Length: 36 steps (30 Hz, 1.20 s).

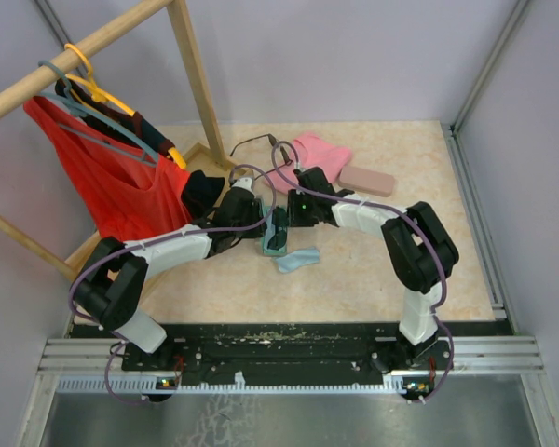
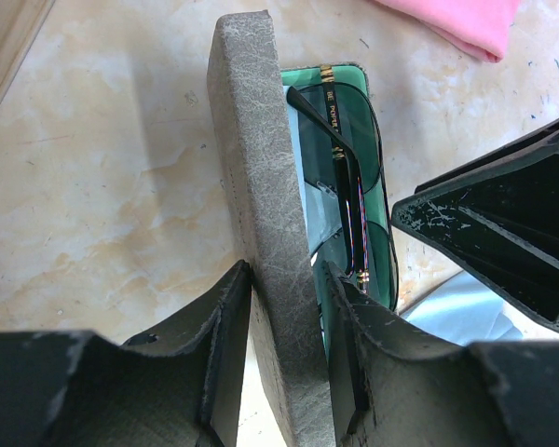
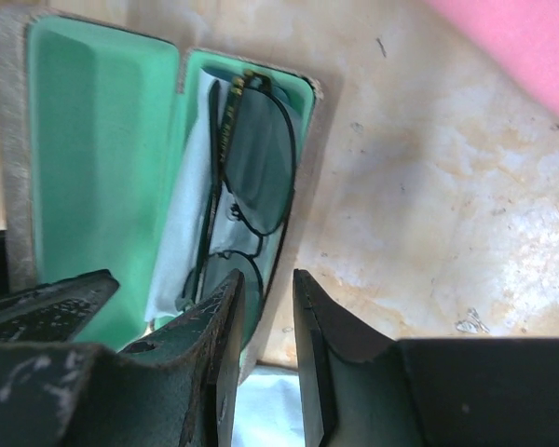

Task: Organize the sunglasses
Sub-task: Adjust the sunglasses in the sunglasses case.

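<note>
Pinching the lid upright in my left tool, my right tool narrowly parted astride the case rim, grip unclear, I judge the sunglasses lying folded inside the case light, thin and easily bent, best taken at the bridge or hinge, never the lenses.

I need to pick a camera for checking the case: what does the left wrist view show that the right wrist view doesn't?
Only the left wrist view: the grey lid edge-on, clamped by the left gripper. Only the right wrist view: the lid's mint lining face-on, and the right gripper straddling the wall of the case base. Both: the sunglasses folded in that base beside a light-blue cloth, and the pink cloth.
</note>
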### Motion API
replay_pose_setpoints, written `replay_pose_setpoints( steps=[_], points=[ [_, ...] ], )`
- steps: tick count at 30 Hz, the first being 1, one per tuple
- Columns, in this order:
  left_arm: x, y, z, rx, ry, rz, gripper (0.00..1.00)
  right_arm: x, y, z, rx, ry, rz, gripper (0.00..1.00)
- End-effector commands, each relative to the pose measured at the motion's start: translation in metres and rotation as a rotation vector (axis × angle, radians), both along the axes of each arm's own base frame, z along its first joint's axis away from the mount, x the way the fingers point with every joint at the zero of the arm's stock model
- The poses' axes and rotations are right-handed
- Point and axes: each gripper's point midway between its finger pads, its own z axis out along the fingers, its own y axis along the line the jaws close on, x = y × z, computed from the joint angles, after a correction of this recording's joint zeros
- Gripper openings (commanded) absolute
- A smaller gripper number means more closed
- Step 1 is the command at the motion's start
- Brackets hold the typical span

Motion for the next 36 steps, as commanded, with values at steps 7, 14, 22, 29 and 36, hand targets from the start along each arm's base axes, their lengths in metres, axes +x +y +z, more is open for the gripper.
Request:
replay_pose_setpoints(
  steps=[7, 14, 22, 29, 36],
  points=[
    [0.01, -0.008, 0.014, -0.028, -0.029, -0.006, 0.42, 0.015, 0.022, 0.026, 0.079, -0.058, 0.027, 0.32],
    [0.009, -0.006, 0.013, -0.026, -0.028, -0.001, 0.42, 0.013, 0.02, 0.014, 0.062, -0.025, 0.006, 0.35],
    [0.009, -0.005, 0.013, -0.024, -0.028, 0.0, 0.42, 0.01, 0.025, 0.013, 0.101, -0.006, 0.01, 0.35],
    [0.009, -0.006, 0.014, -0.027, -0.029, 0.0, 0.42, 0.007, 0.026, 0.007, 0.102, 0.017, 0.009, 0.36],
    [0.008, -0.006, 0.013, -0.027, -0.028, 0.0, 0.42, 0.005, 0.023, 0.001, 0.094, 0.035, -0.006, 0.37]
  ],
)
